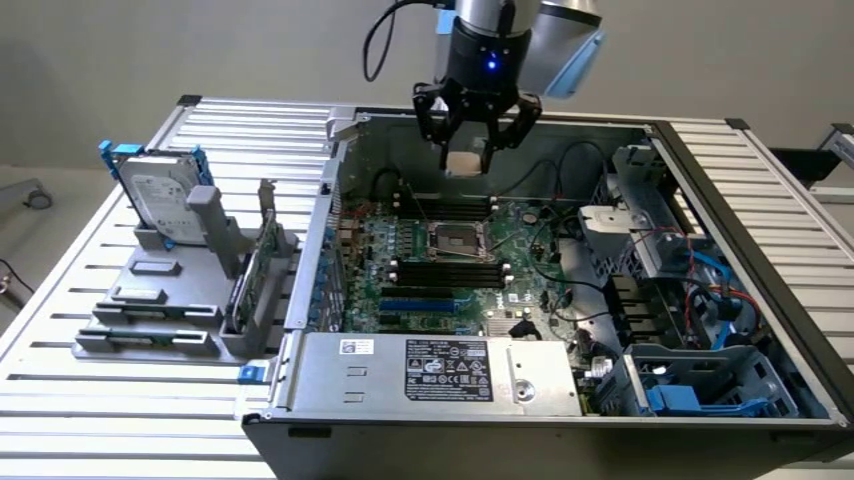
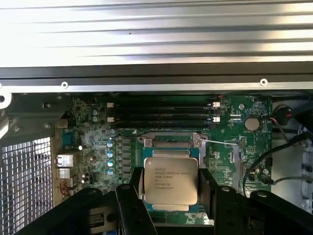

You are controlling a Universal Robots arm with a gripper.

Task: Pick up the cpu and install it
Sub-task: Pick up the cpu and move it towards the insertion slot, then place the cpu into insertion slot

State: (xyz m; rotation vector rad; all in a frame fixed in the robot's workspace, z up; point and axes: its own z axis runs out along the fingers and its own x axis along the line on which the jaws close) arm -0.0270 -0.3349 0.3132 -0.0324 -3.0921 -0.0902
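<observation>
Plainly in hand: cpu (image 1: 463, 162) pinched between the two black fingers (image 2: 134, 191) of the gripper (image 1: 465, 150), jaws spread wide across opposite edges of the chip and closed against them, silvery lettered face turned up toward the wrist camera. Held flat and level, well above the CPU socket (image 1: 453, 238) and over the open computer case (image 1: 641, 135). From the exterior view, sits up-picture of the socket and a touch toward the exterior view's right of it, which at that height reads as roughly overhead rather than off to one side. Through the gripper (image 2: 171, 185) in the wrist view, cpu (image 2: 170, 180) almost squarely over the socket (image 2: 168, 142), hiding most of it and leaving in sight little more than the metal frame edge on the side of the socket nearest the memory sticks (image 2: 161, 111). Chip edges apparently parallel to the socket frame, so no obvious twist to take out; close to square, so no real long axis to speak of, only the matter of which edge faces which side of the socket, too fine to judge here. Probably a near-vertical gap between chip and socket, with a slight offset away from the memory-stick side of the socket. Not yet seated. Green motherboard (image 1: 400, 300) spread around the socket, more black memory sticks (image 1: 451, 272) just on the other side of the socket.
</observation>
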